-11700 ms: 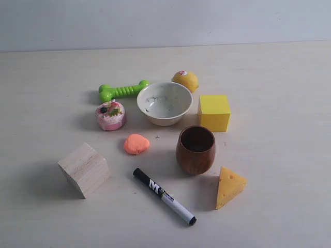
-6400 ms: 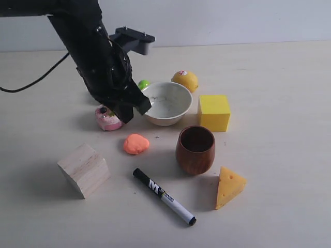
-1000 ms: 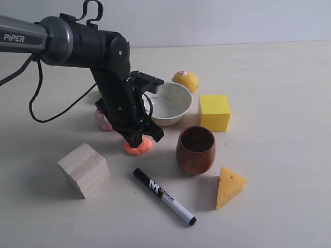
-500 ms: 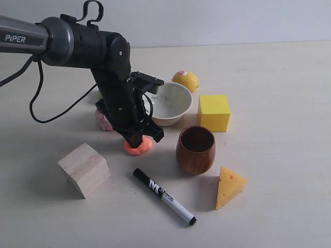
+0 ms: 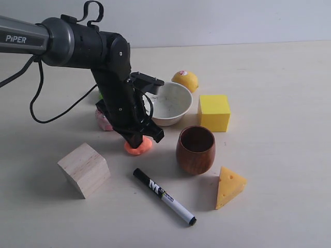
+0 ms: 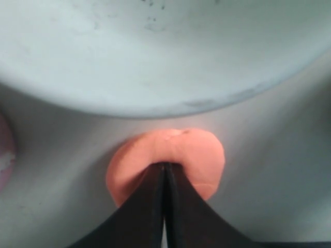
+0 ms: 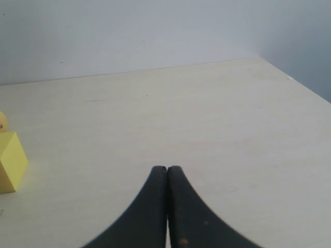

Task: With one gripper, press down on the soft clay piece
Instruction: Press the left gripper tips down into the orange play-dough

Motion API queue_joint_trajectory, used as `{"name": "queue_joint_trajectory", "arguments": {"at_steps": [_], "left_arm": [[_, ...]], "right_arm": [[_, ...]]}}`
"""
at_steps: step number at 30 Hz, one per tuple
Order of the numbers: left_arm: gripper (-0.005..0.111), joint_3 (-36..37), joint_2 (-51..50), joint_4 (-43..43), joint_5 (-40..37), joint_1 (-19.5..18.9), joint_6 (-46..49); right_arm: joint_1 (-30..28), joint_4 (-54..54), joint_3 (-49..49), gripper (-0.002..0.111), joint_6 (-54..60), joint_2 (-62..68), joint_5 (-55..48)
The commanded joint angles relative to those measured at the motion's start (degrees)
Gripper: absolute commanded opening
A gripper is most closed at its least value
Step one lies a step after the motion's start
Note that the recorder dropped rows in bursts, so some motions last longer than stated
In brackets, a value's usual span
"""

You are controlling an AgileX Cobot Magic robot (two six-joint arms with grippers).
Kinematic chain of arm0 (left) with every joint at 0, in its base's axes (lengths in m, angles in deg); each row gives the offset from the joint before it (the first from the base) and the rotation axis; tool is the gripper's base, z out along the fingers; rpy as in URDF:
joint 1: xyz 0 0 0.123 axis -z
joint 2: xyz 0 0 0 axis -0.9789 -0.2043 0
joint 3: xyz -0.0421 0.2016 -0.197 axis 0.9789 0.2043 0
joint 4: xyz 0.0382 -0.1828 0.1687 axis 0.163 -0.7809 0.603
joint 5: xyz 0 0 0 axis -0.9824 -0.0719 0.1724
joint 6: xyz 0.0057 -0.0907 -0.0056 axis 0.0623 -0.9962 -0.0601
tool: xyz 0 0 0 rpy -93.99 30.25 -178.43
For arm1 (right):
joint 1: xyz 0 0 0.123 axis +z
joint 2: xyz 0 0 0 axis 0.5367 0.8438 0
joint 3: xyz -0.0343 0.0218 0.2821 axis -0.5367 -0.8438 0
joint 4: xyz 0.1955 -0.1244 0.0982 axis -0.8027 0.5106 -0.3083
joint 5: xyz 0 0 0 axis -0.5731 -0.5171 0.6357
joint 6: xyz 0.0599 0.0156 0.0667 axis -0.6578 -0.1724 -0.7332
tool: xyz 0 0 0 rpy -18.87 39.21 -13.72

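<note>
Left fingers [image 6: 139, 217], together, on the PIPER-lettered arm [image 5: 57, 39] touch the soft clay piece [image 6: 199, 155]; right fingers [image 7: 145, 212] together.

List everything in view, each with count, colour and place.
soft clay piece: one, salmon-orange, centre.
wooden cube: one, pale, lower left.
marker: one, black and white, lower centre.
cup: one, brown, right of the clay.
cheese wedge: one, yellow-orange, lower right.
yellow cube: one, beyond the cup.
bowl: one, white, beyond the clay.
lemon: one, yellow, beyond the bowl.
toy cake: one, pink, mostly hidden behind the arm.
left gripper: one, black, shut, tips on the clay.
right gripper: one, black, shut, above the table.
</note>
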Motion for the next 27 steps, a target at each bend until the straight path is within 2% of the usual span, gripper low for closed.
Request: {"name": "queue_joint_trajectory", "arguments": {"at_steps": [1, 27], "left_arm": [[0.0, 1.49, -3.48, 0.03, -0.87, 0.65, -0.11], [0.0, 1.49, 0.66, 0.38, 0.25, 0.65, -0.36]], "right_arm": [[0.03, 0.2, -0.3, 0.0, 0.0, -0.31, 0.34], [0.03, 0.2, -0.3, 0.0, 0.0, -0.31, 0.34]]}}
